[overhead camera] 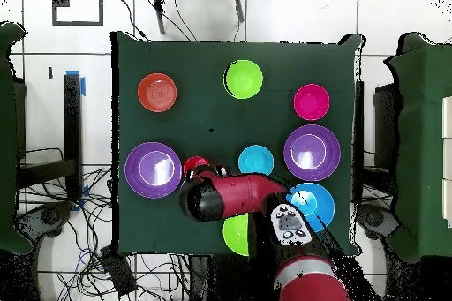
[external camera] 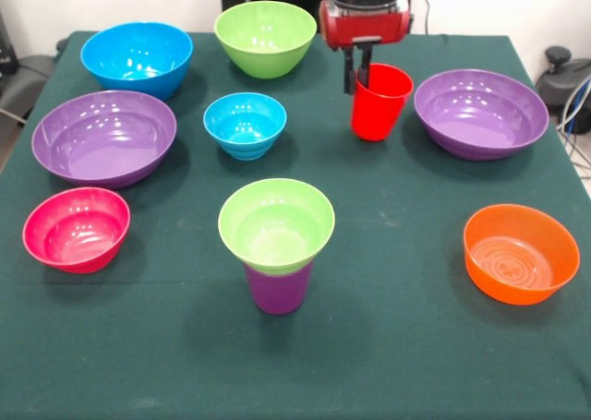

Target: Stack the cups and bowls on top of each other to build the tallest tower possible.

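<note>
Red tapered plastic cup [external camera: 379, 100], pinched at its rim by the jaws [external camera: 362, 77] and tilted on the green table [external camera: 416, 346], could slip or topple the lime bowl-on-purple-cup tower [external camera: 276, 243] standing well apart.

Red cup [overhead camera: 195, 165] half under arm [overhead camera: 231, 195]

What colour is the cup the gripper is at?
Solid red: the red cup at the gripper. It shows best in the front view.
</note>
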Controlling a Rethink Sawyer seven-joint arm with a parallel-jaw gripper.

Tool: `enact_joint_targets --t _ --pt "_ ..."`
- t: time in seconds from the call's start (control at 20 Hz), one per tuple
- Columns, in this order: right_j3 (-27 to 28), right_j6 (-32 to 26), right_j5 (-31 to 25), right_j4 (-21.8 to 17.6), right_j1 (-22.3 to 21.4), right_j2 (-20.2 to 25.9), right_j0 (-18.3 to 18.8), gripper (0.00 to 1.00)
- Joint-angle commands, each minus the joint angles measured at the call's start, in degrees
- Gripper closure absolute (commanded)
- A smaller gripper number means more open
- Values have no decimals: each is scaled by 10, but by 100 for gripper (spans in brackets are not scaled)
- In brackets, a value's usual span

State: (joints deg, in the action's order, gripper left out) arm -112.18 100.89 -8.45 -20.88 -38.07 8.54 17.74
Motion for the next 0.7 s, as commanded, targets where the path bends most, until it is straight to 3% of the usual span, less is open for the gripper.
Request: enact_joint_targets --t 0.05,0.35,0.7 --pt "10 -23 -119 10 -74 74 25 100" --pt "18 -36 -170 31 -100 120 52 100" --pt "40 -65 -288 85 -138 186 85 100"
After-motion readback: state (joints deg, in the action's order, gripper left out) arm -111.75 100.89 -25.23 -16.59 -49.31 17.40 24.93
